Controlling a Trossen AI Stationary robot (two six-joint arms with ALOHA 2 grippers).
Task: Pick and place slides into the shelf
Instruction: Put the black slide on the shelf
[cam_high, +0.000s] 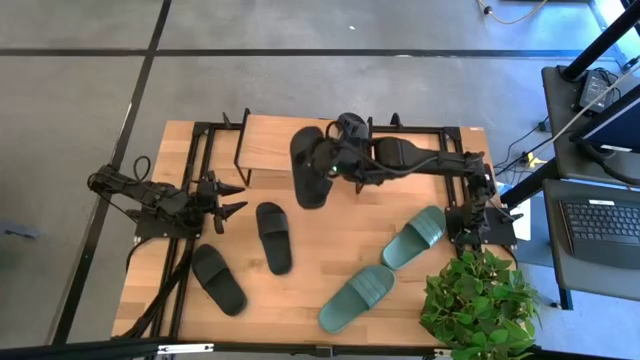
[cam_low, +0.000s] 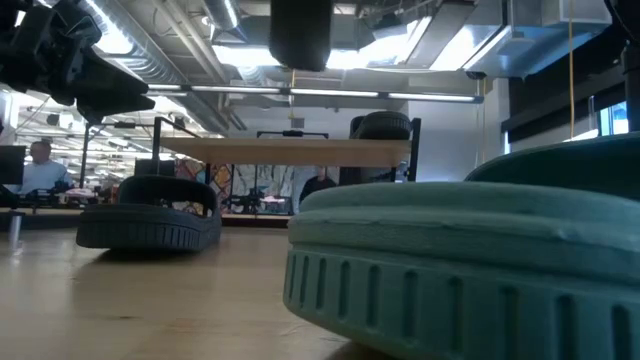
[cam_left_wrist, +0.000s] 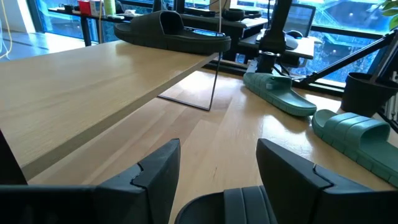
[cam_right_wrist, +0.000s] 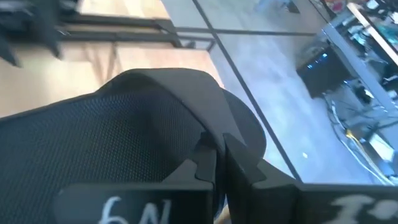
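Wooden planks make up the desk (cam_high: 330, 225), which stands on a grey floor with a leafy plant (cam_high: 478, 298) at its near right corner. Along the far edge sits the shelf (cam_high: 265, 143), a light plank top on thin black legs.

One black slide (cam_high: 400, 151) lies on the shelf's right part. Two green slides (cam_high: 414, 237) (cam_high: 357, 298) lie on the desk's right half, near the plant. Two black slides (cam_high: 273, 236) (cam_high: 218, 279) lie on the desk's left half, apart from each other.

The right gripper (cam_high: 328, 158) reaches across the shelf, its jaws pinched shut on a further black slide (cam_high: 309, 166), which hangs over the shelf's front edge. Light handwriting on the right wrist's dark body reads roughly "6N".

The left gripper (cam_high: 232, 197) hovers above the desk's left side, just in front of the shelf, jaws half open with nothing between them.
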